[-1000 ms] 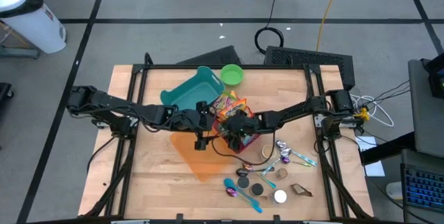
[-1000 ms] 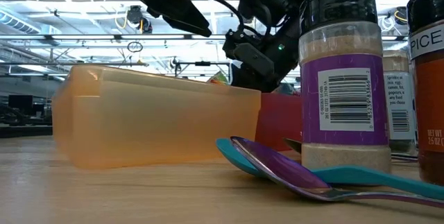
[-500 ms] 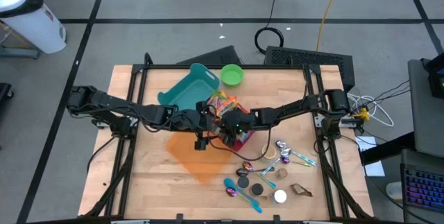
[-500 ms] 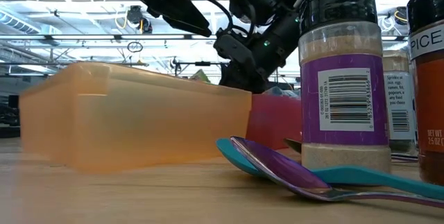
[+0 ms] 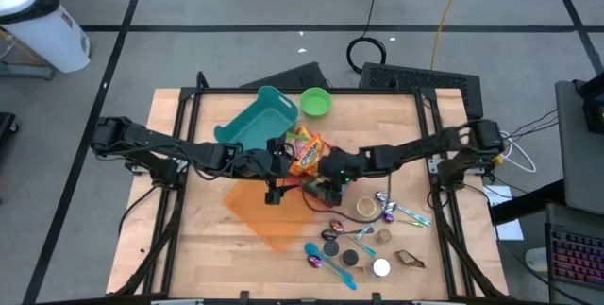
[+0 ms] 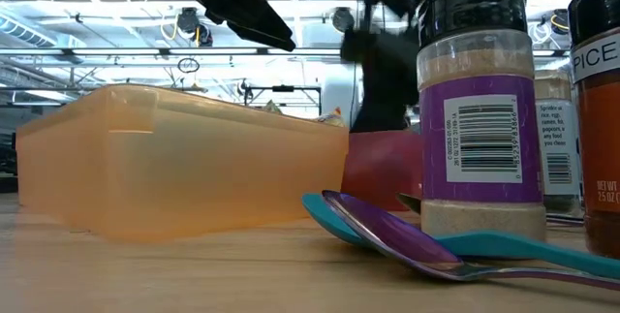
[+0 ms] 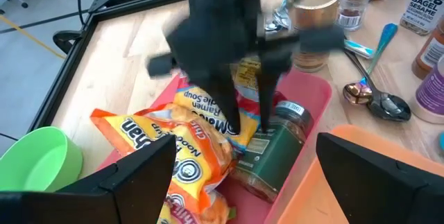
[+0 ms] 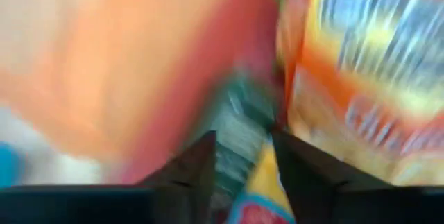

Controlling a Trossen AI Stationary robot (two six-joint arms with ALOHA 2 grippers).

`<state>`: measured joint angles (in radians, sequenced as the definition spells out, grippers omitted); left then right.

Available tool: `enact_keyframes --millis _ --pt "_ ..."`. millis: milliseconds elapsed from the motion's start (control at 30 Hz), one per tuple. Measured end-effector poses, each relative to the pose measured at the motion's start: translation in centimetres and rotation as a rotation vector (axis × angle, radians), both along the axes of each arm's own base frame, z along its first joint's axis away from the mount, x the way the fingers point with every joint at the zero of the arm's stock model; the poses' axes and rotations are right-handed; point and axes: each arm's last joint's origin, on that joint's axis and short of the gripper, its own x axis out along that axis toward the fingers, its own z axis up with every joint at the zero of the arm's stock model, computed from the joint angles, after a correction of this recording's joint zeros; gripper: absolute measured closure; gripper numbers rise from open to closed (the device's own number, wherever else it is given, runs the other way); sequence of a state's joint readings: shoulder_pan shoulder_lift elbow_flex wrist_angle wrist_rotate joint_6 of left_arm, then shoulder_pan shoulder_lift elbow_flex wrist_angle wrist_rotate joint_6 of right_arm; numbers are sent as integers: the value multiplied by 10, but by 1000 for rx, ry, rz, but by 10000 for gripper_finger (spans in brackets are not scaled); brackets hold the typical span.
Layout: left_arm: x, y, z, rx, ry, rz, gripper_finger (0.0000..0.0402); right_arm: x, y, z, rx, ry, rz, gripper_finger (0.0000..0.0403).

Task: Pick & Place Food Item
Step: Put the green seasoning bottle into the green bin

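Rising away from the food packets in the red bin

Right gripper is rising above the red plastic bin mid-table, fingers opening over a yellow soup packet. They're not pinching it; that arm is blurred.

Packet lies between an orange-and-yellow noodle bag and a dark green spice jar with a black cap, touching both.

To do this well, I'd say:
- Bite the packet body only, not the noodle bag's edge.
- Keep the far finger off the jar or it'll roll.
- Lift straight up before moving sideways, clear of the bin wall.

Left gripper hovers just left of the bin, fingers spread wide and empty, over the translucent orange container. It's close, so watch for arm contact.
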<state>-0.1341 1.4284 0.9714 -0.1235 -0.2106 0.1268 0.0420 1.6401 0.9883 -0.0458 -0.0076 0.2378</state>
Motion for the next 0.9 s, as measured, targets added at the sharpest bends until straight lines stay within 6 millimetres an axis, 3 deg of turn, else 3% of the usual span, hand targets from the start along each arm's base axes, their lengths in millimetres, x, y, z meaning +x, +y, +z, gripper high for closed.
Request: enact_keyframes --millis 200,300,400,500,667,767,900 --pt "0 0 0 0 2 0 48 -16 10 54 -30 -98 64 150" --pt "0 0 0 0 1 0 48 -14 19 85 -107 -63 37 128" --pt "0 0 0 0 0 0 48 -5 30 96 -169 62 41 129" --pt "0 0 0 0 0 1 48 10 36 81 -122 227 27 142" --pt "0 0 0 0 0 1 48 22 37 32 -46 481 29 165" --pt "0 0 0 0 -1 1 48 29 38 11 12 547 36 175" --pt "0 0 0 0 -1 1 48 34 36 -1 94 582 22 183"
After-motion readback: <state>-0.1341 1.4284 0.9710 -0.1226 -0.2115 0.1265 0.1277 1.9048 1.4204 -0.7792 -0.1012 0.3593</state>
